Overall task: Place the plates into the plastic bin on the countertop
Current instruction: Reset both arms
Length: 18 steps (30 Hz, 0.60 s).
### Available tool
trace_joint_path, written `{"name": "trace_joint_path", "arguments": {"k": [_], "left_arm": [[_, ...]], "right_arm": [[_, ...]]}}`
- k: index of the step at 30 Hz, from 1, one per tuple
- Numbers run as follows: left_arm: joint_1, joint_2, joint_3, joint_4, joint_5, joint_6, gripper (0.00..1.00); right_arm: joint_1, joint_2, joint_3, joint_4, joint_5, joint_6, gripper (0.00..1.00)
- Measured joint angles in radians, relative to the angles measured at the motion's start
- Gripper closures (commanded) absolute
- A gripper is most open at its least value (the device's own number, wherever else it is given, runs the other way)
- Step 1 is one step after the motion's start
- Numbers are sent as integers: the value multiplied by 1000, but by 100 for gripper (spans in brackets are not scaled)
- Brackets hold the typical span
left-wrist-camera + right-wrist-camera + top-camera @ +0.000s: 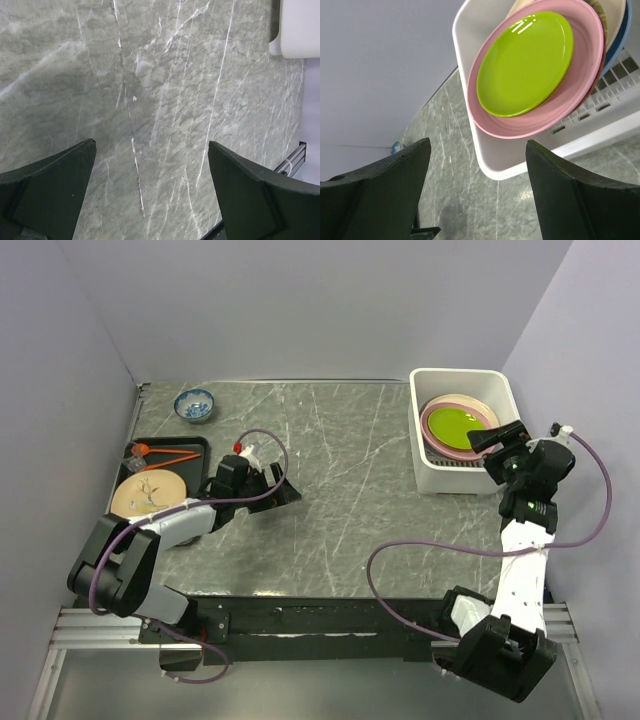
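L gripper (pixel 278 486): jaws wide apart, nothing between, low over bare countertop (pixel 350 500). R gripper (pixel 497 438): also wide, empty, at front-right corner of plastic bin (pixel 455 478). Bin at far right of countertop, w/ stacked plates inside: green plate (pixel 458 425) on top, pink plate (pixel 560 107) under it. On left side, cream sprig plate (pixel 148 492) lies on black tray (pixel 196 447).

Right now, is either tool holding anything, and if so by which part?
Nothing is held. The left tool is open over bare countertop; the right tool is open near the plastic bin.
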Motion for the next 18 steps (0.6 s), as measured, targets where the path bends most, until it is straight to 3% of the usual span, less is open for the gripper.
{"name": "trace_joint_path", "arguments": {"k": [8,18], "left_arm": [[0,-8,8,-16,-12,11,1],[0,-78,22,-80,-73,17,1]], "right_arm": [[47,0,-3,11,6,3,13],[486,130,6,37,190,-5,11]]}}
